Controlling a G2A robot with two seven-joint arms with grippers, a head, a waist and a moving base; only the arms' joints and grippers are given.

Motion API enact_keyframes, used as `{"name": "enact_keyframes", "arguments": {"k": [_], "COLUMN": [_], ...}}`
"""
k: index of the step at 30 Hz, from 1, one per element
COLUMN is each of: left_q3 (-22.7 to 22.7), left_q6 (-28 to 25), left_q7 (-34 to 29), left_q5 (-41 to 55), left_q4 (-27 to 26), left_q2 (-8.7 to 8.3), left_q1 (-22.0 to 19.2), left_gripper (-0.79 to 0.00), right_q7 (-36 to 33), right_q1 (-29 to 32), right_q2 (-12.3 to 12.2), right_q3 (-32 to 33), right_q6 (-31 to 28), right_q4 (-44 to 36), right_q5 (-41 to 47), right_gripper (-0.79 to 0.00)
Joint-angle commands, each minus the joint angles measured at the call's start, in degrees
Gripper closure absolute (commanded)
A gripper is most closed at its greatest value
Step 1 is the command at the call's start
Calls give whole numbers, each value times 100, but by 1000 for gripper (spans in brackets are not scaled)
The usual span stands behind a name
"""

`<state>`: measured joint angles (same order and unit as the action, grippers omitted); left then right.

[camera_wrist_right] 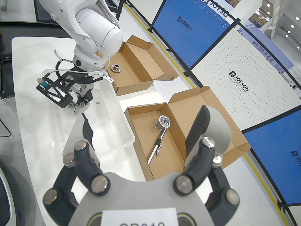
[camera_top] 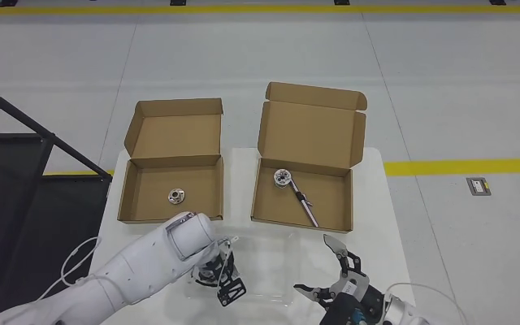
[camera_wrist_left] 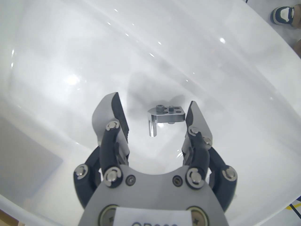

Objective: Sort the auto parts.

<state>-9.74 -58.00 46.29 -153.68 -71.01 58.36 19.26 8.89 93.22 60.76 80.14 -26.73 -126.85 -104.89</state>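
From where I stand, the sorting looks partly done. In the top view, the open brown cardboard box at left already holds a small round metal flange. The matching cardboard box at centre right holds a round silver hub and a long thin metal rod. Low in the frame sits the shallow white plastic tray. The left gripper is above it, its claw spread wide. A small grey drilled metal bracket lies on the tray floor below its fingertips, not yet gripped. The right gripper, at lower right, hangs with its claw apart and nothing in it. I'd judge the bracket is what's left: it has to be pinched, lifted out and dropped into whichever box suits it.
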Motion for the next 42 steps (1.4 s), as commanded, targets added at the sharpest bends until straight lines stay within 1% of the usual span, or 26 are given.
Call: {"name": "enact_keyframes", "arguments": {"k": [1, 10, 11, 13, 15, 16, 18, 19, 20, 23, 26, 29, 31, 33, 36, 39, 42], "left_q3": [0, 0, 0, 0, 0, 0, 0, 0, 0, 0, 0, 0, 0, 0, -28, -292, -784], "left_q6": [0, 0, 0, 0, 0, 0, 0, 0, 0, 0, 0, 0, 0, 0, 0, 0, 13], "left_q7": [0, 0, 0, 0, 0, 0, 0, 0, 0, 0, 0, -1, -51, -187, -571, -953, -1384], "left_q5": [-42, -102, -106, -99, -78, -51, 73, 202, 270, 428, 772, 1190, 1534, 1974, 2688, 3560, 4367], "left_q4": [54, 180, 193, 204, 215, 210, 189, 138, 126, 65, -123, -338, -457, -693, -1119, -1505, -1761], "left_q2": [20, 62, 63, 63, 59, 53, 33, 15, -12, -116, -272, -502, -679, -861, -1157, -1480, -1805], "left_q1": [14, 13, 13, 7, -24, -52, -117, -145, -198, -341, -526, -807, -1008, -1140, -1324, -1415, -1321], "left_gripper": [-496, -440, -391, -345, -320, -274, -215, -197, -148, -105, -55, 0, 0, 0, 0, 0, 0], "right_q7": [0, 0, 0, 0, 0, 0, 0, 0, 0, 0, 0, 0, 0, 0, 0, 0, 0], "right_q1": [0, 0, 0, 0, 0, 0, 0, 0, 0, 0, 0, 0, 0, 0, 0, 0, 0], "right_q2": [0, 0, 0, 0, 0, 0, 0, 0, 0, 0, 0, 0, 0, 0, 0, 0, 0], "right_q3": [0, 0, 0, 0, 0, 0, 0, 0, 0, 0, 0, 0, 0, 0, 0, 0, 0], "right_q6": [0, 0, 0, 0, 0, 0, 0, 0, 0, 0, 0, 0, 0, 0, 0, 0, 0], "right_q4": [0, 0, 0, 0, 0, 0, 0, 0, 0, 0, 0, 0, 0, 0, 0, 0, 0], "right_q5": [0, 0, 0, 0, 0, 0, 0, 0, 0, 0, 0, 0, 0, 0, 0, 0, 0], "right_gripper": [-785, -785, -785, -785, -785, -785, -785, -785, -785, -785, -785, -785, -785, -785, -785, -785, -785]}}
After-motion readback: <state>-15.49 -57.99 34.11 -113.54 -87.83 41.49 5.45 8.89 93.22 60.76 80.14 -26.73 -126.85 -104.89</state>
